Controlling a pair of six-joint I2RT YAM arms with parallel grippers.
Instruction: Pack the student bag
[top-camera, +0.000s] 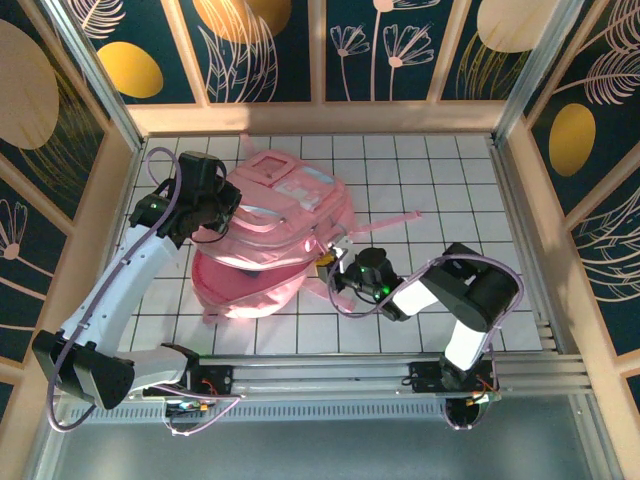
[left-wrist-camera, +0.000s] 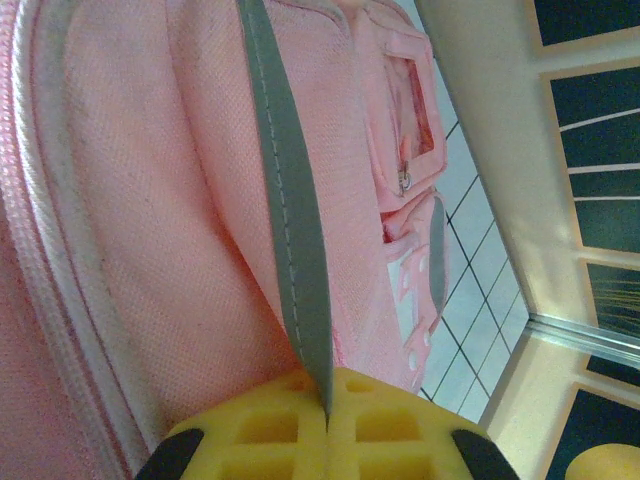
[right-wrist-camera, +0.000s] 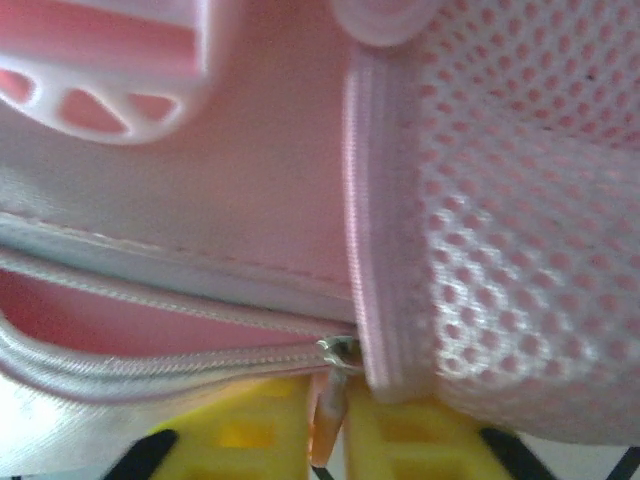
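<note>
The student bag, a big soft pink backpack, lies on the white gridded table left of centre with its main compartment gaping toward the front. At the bag's upper left, my left gripper is shut on a grey trim strip that runs across the pink fabric; the yellow fingers meet on it. My right gripper is at the bag's right side, beside the mesh side pocket. Its fingers are closing on the zipper pull, which hangs from the slider at the end of the zip.
A pink shoulder strap trails right from the bag across the tiles. Wooden walls enclose the table on three sides, and a metal rail carrying the arm bases runs along the front edge.
</note>
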